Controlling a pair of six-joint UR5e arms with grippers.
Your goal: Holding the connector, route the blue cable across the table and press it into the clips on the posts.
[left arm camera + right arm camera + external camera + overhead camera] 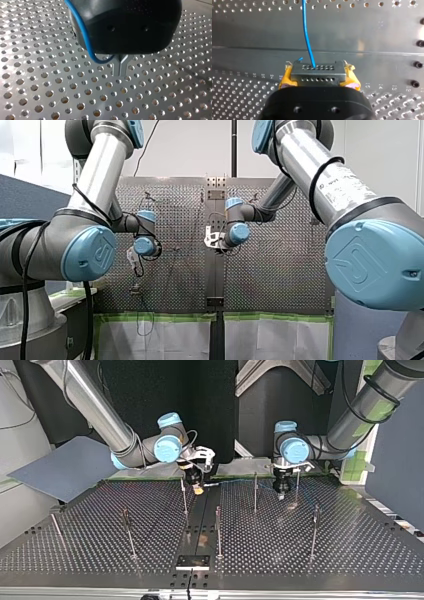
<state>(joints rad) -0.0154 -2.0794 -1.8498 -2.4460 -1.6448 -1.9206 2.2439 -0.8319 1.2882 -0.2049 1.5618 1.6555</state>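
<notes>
My right gripper (317,75) is shut on the grey connector (317,71), with a yellow pad (284,80) on each side of it. The blue cable (306,32) leaves the connector's top and runs straight ahead over the table's centre strip. In the top view my right gripper (198,489) hangs just above the plate beside a thin post (184,495). My left gripper (281,492) points down at the plate near another post (255,492). Its metal fingers (117,68) stand together in the left wrist view. The blue cable (83,37) curves round the gripper body and runs in at their root.
Several more thin posts stand on the perforated table (350,540), among them one near the middle (218,530), one at the top view's right (314,530) and one at its left (129,532). A small black plate (193,561) lies at the near edge.
</notes>
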